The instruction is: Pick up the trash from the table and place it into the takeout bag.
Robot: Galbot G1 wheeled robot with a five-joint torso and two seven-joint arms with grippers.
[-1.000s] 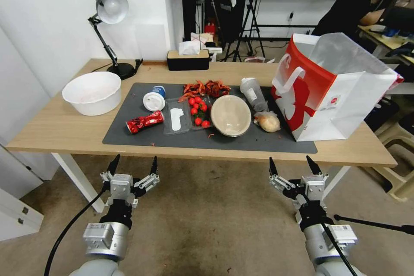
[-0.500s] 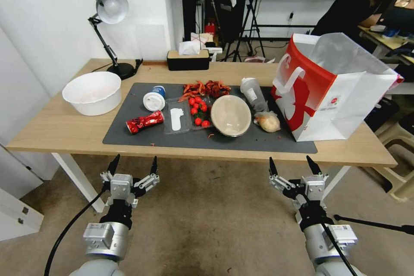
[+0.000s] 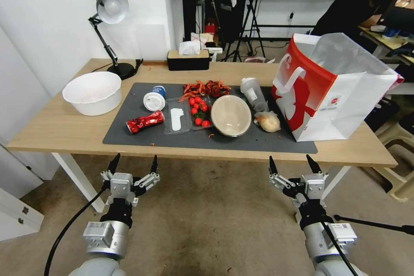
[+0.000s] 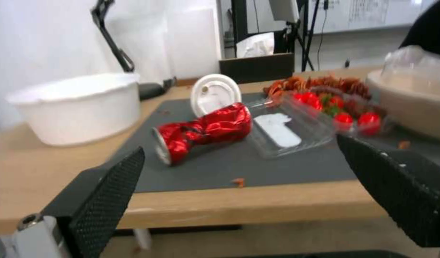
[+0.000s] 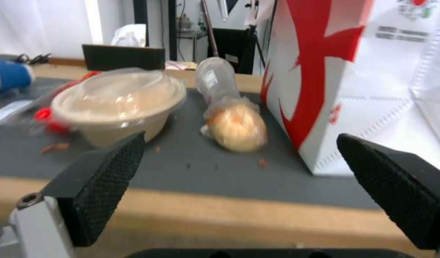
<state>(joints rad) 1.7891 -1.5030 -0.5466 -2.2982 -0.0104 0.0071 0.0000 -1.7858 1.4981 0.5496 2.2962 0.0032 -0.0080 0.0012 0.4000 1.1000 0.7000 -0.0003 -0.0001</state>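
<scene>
Head view: the trash lies spread on a dark grey mat [image 3: 142, 136] on the desk [image 3: 56, 127], nothing picked up yet. Nearest the takeout bag [image 3: 327, 95], which stands open at the desk's right end, is a wrapped tan bun [image 3: 268, 121], with a clear plastic cup [image 3: 253, 93] on its side just behind and a beige bowl [image 3: 230, 115] beside it. Further left lie a crushed red can [image 3: 144, 121] and a white lidded cup [image 3: 154, 98]. Both hands hang below the desk's near edge, fingers apart and empty: left hand [image 3: 133, 167] before the can, right hand [image 3: 292, 166] before the bun. A sound start is probably the bun, raised high enough to pass over the bag's rim.
</scene>
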